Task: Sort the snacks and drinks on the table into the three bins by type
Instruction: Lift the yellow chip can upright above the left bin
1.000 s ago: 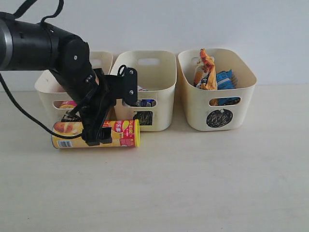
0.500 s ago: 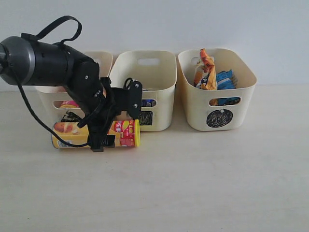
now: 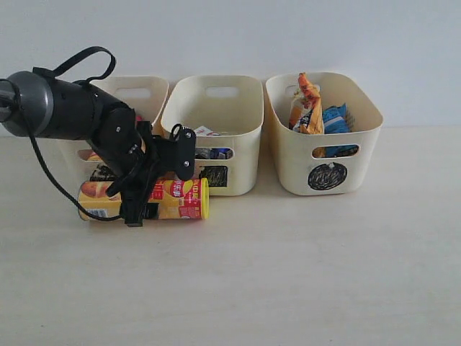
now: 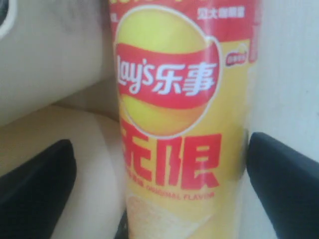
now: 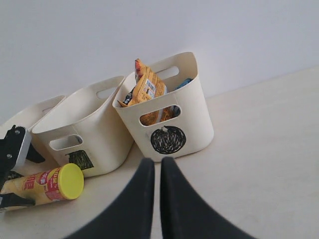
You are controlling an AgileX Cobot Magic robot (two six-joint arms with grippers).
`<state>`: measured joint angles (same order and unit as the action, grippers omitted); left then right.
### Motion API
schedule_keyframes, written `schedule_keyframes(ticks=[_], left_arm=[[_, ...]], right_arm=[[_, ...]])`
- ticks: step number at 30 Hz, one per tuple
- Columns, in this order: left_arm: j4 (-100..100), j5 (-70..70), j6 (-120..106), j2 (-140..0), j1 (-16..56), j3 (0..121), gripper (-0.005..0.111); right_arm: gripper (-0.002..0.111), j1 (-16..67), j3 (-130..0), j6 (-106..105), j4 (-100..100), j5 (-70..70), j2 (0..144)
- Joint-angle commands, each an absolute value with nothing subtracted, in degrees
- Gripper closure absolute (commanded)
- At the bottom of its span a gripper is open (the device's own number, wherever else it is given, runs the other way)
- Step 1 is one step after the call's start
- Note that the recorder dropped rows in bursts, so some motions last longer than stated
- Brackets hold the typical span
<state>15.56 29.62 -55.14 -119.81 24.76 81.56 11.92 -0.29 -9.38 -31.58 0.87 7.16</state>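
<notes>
On the pale beige wood-grain table (image 3: 302, 274), just in front of the left and middle tubs, the yellow-and-red cardboard chip tube (image 3: 184, 200) is lying on its side. The black left gripper (image 3: 139, 207) is straddling its middle, its fingers (image 4: 35, 189) standing wide apart on either side and not clamping it. Behind, three cream plastic slot-handled bins (image 3: 241, 137) are sitting in a row. The right bin (image 3: 364, 137), marked with a scribbled black circle, is holding an orange-tan crinkly bag (image 3: 308, 108) and a blue bag (image 3: 335, 119). The right gripper (image 5: 153, 199) is hovering over bare table, fingers pressed together, gripping nothing.
</notes>
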Motion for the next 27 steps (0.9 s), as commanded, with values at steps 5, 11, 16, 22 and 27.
schedule_keyframes(ticks=[5, 11, 16, 22, 27], left_arm=[[14.1, 27.9, -55.1, -122.1, 24.6, 81.4, 0.028], [13.9, 32.7, -54.9, -121.5, 24.7, 81.4, 0.082], [12.2, 38.9, -54.9, -119.4, 24.7, 81.4, 0.102], [2.0, 42.0, -54.9, -115.1, 24.7, 81.4, 0.102], [-4.2, 52.0, -53.9, -111.5, 24.7, 81.4, 0.102]], right_arm=[[0.107, 12.0, 0.0, -9.5, -31.3, 0.5, 7.4], [0.107, 12.0, 0.0, -9.5, -31.3, 0.4, 7.4], [0.107, 12.0, 0.0, -9.5, -31.3, 0.4, 7.4], [0.107, 12.0, 0.0, -9.5, -31.3, 0.4, 7.4], [0.107, 12.0, 0.0, -9.5, -31.3, 0.4, 7.4]])
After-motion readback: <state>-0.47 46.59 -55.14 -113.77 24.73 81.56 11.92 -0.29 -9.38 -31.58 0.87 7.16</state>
